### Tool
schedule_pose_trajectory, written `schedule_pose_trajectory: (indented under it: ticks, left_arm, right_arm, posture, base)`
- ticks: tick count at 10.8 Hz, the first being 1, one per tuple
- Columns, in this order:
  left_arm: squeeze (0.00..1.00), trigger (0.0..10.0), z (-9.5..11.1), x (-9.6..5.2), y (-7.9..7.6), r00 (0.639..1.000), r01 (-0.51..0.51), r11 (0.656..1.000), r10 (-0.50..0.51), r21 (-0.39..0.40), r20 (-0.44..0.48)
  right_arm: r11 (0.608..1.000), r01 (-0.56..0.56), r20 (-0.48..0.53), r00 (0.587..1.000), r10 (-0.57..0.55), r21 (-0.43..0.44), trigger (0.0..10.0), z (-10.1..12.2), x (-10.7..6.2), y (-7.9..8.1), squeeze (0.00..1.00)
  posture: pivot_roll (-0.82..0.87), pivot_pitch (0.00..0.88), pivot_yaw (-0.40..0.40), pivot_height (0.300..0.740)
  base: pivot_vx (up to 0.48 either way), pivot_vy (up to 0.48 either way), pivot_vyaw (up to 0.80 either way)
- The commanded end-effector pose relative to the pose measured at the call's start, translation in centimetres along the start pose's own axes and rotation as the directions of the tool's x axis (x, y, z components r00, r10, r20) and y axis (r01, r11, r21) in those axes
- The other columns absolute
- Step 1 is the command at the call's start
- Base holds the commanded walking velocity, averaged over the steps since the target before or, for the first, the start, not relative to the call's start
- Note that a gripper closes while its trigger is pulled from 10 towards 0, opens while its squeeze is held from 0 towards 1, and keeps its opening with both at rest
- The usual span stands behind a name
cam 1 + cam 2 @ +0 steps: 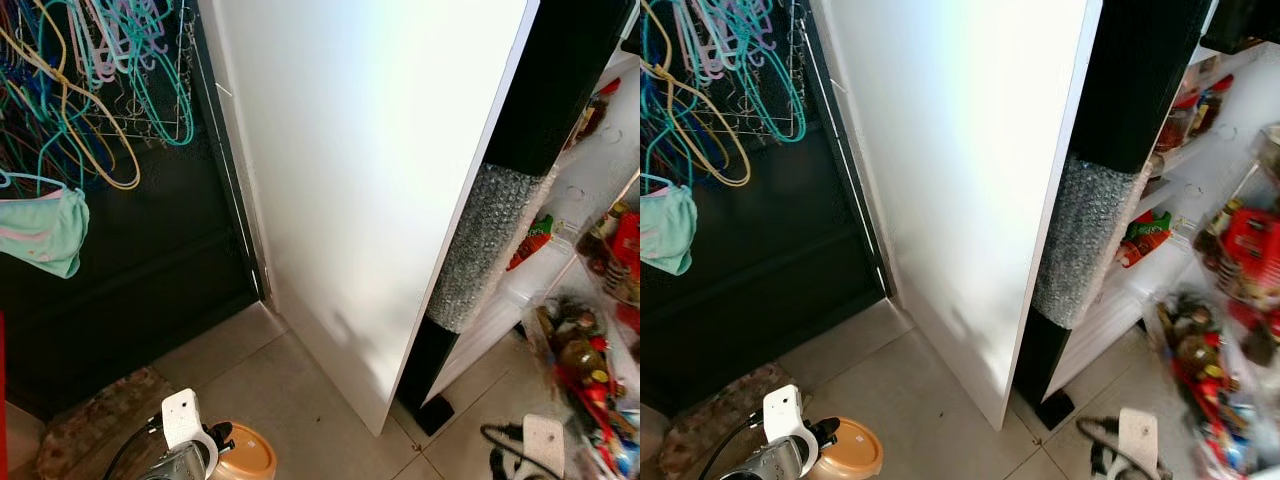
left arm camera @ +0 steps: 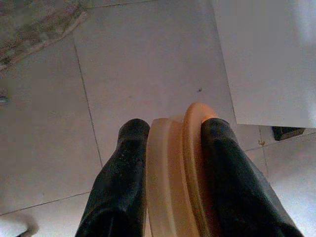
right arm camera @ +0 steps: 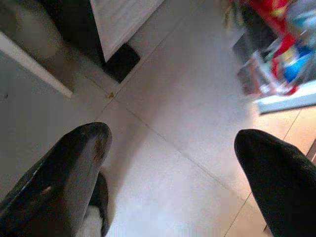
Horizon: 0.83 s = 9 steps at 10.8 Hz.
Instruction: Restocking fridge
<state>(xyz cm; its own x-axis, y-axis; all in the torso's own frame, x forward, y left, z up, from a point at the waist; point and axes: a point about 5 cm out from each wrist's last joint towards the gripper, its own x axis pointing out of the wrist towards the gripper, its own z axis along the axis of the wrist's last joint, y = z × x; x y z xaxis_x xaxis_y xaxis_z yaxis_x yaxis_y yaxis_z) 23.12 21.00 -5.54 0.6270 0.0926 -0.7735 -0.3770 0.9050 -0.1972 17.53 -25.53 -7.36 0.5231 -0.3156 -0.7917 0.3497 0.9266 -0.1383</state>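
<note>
A white panel stands beside the open fridge above the tiled floor [image 2: 148, 64]; low at the left, the left gripper [image 2: 170, 143] pinches an orange lidded container [image 2: 177, 168] between both fingers; the right gripper [image 3: 173, 143] hangs empty, fingers spread.

We see a smooth, semi-glossy white panel [image 1: 370, 190], bubble wrap [image 1: 483, 245] around the fridge's matt black edge, pale matt floor tiles [image 2: 143, 64], thin plastic hangers [image 1: 90, 70], soft green cloth [image 1: 45, 232], and a smooth plastic lid [image 2: 180, 173].
</note>
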Motion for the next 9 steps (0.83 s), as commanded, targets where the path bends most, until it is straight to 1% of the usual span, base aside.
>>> schedule_pose_trajectory:
  ticks: [1, 2, 3, 4, 5, 6, 7, 8, 9]
  left_arm:
    - [0.00, 10.0, -0.5, -0.1, 0.3, 1.000, -0.016, 1.000, 0.017, 0.021, -0.021]
    - [0.00, 10.0, -0.5, 0.0, 0.3, 0.999, -0.020, 0.999, 0.021, 0.028, -0.025]
    - [0.00, 10.0, -0.3, 0.0, 0.2, 1.000, -0.021, 0.998, 0.022, 0.051, -0.023]
    - [0.00, 10.0, -0.2, 0.0, 0.2, 1.000, -0.022, 0.998, 0.023, 0.055, -0.021]
    - [0.00, 10.0, -0.2, 0.0, 0.2, 0.999, -0.021, 0.999, 0.022, 0.050, -0.025]
    - [0.00, 10.0, -0.1, 0.0, 0.2, 0.999, -0.021, 0.998, 0.023, 0.056, -0.023]
    - [0.00, 10.0, -0.1, 0.0, 0.2, 0.999, -0.023, 0.998, 0.025, 0.056, -0.024]
    - [0.00, 10.0, -0.1, 0.0, 0.2, 0.999, -0.020, 0.998, 0.021, 0.058, -0.026]
    - [0.00, 10.0, -0.1, 0.0, 0.2, 0.999, -0.019, 0.998, 0.021, 0.060, -0.026]
  right_arm:
    - [1.000, -0.028, -0.052, 0.998, 0.028, -0.012, 10.0, -1.7, -0.3, 0.7, 0.00]
    - [0.999, -0.046, -0.063, 0.997, 0.045, -0.006, 10.0, -2.3, -0.4, 1.3, 0.00]
    - [0.998, -0.056, -0.072, 0.996, 0.056, 0.005, 10.0, -2.4, -0.4, 1.6, 0.00]
    - [0.999, -0.053, -0.074, 0.996, 0.053, 0.012, 10.0, -2.3, -0.4, 1.4, 0.00]
    - [0.998, -0.057, -0.062, 0.996, 0.057, -0.011, 10.0, -1.7, -0.3, 1.3, 0.00]
    - [0.998, -0.046, -0.046, 0.998, 0.048, 0.031, 10.0, -1.2, -0.2, 1.2, 0.00]
    - [0.998, -0.046, -0.044, 0.998, 0.047, 0.032, 10.0, -1.0, -0.2, 1.1, 0.00]
    - [0.999, -0.048, -0.041, 0.998, 0.046, -0.025, 10.0, -1.2, -0.2, 1.2, 0.00]
    - [0.998, -0.050, -0.030, 0.998, 0.050, -0.027, 10.0, -1.1, -0.2, 1.2, 0.00]
  posture:
    - [0.05, 0.000, 0.006, 0.740]
    - [0.05, 0.000, 0.006, 0.740]
    - [0.06, 0.000, 0.000, 0.740]
    - [0.06, 0.000, -0.001, 0.740]
    - [0.07, 0.000, 0.000, 0.740]
    - [0.07, 0.000, 0.002, 0.740]
    - [0.07, 0.000, 0.002, 0.740]
    - [0.07, 0.000, 0.003, 0.740]
    - [0.07, 0.000, 0.003, 0.740]
  base:
    - [0.000, 0.000, 0.00]
    - [0.000, 0.000, 0.00]
    - [0.000, 0.000, 0.00]
    - [0.000, 0.000, 0.00]
    - [0.000, -0.289, 0.00]
    - [0.000, -0.289, 0.00]
    - [0.000, -0.296, 0.00]
    - [0.000, -0.326, 0.00]
    - [0.000, -0.322, 0.00]
